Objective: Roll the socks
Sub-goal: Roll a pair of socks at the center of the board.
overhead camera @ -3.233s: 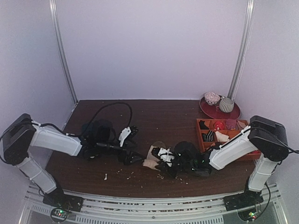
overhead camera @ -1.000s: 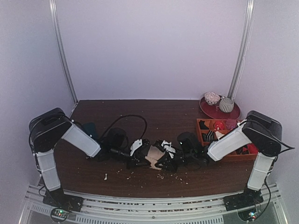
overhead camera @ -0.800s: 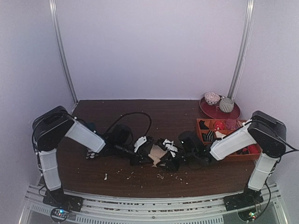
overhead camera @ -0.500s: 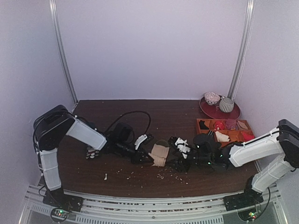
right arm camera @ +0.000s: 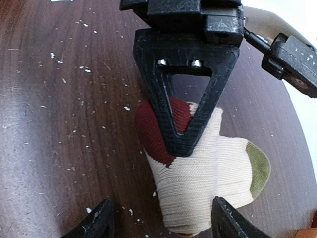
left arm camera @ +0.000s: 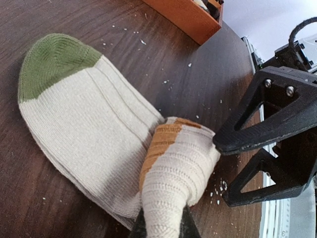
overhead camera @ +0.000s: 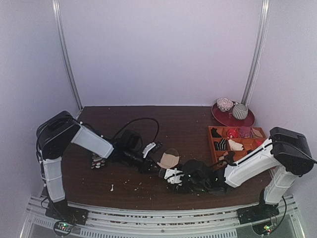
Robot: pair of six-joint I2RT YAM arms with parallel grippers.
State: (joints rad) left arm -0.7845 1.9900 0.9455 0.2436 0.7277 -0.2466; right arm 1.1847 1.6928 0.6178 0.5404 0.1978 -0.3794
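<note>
Socks point(left arm camera: 99, 134) pinched in left fingers point(right arm camera: 181, 141), right fingers point(right arm camera: 98, 224) wide and empty, orange tray point(left arm camera: 185, 20) beyond

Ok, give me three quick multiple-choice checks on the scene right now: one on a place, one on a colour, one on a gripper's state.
1. Where do the socks lie?
A. On the table, left of the orange tray
B. Inside that tray
C. On a red plate

2. What colour is the socks' toe end?
A. Blue
B. Green
C. Black

3. How is the right gripper?
A. Shut on the socks
B. Out of view
C. Open

Answers:
1 A: the top view shows them on bare wood, with the tray off to the right.
2 B: both wrist views show a green tip.
3 C: its fingers stand wide apart in the right wrist view.
</note>
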